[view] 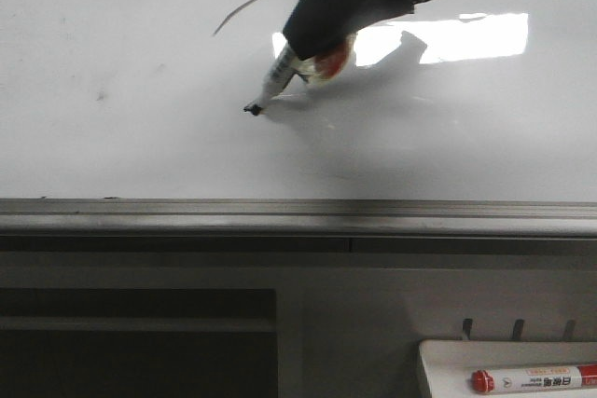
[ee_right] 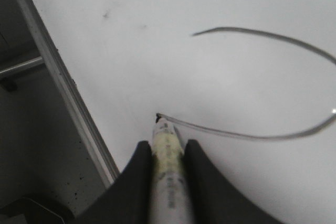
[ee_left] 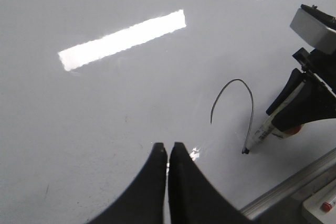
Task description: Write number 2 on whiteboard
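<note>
The whiteboard (view: 112, 90) fills the front view above its grey metal rail (view: 280, 214). A thin dark grey curved line (view: 250, 2), the top arc and down stroke of the number 2, is drawn on it; it also shows in the left wrist view (ee_left: 233, 83) and the right wrist view (ee_right: 262, 35). My right gripper (view: 317, 48) is shut on a white marker (view: 278, 76) whose black tip (view: 252, 109) touches the board at the line's lower end. In the right wrist view the marker (ee_right: 168, 166) sits between the fingers. My left gripper (ee_left: 167, 148) is shut and empty over bare board.
A small white tray (view: 448, 361) at the front right holds a red-capped marker (view: 532, 378). Below the rail is a grey frame with dark panels (view: 140, 342). Ceiling lights glare on the board (view: 466, 36).
</note>
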`<state>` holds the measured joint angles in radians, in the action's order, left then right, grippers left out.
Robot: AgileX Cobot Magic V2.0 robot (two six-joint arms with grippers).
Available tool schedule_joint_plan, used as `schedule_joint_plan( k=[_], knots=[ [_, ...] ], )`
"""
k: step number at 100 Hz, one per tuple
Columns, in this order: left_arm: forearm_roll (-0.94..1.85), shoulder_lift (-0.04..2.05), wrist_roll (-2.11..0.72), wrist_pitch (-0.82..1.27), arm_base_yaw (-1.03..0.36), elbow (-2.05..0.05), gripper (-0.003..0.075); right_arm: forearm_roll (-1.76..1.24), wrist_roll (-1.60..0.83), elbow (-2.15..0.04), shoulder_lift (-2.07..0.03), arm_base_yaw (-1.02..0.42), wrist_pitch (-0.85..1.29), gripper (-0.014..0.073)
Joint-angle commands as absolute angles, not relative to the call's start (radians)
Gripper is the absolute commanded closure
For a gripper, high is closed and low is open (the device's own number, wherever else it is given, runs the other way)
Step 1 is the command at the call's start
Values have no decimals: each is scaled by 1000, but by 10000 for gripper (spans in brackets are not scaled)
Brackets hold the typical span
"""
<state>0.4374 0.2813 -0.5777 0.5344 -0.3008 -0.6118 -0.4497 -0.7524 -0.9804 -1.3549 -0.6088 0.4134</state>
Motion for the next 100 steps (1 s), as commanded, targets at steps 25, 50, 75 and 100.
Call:
schedule_joint_plan(
  k=[25,50,75,100],
  knots=[
    [463,292,-564,464,-298,-635,741,-228,-623,-993,-1208,-386,464,643],
    [463,292,-564,464,-298,-635,741,8,-420,-993,-1132,-313,543,643],
    [501,292,-564,482,-298,-635,741,-200,-430,-995,-1023,-365,538,645],
    [694,318,-702,692,-298,-745,530,-571,-610,-1004,-832,-611,540,645]
  ],
)
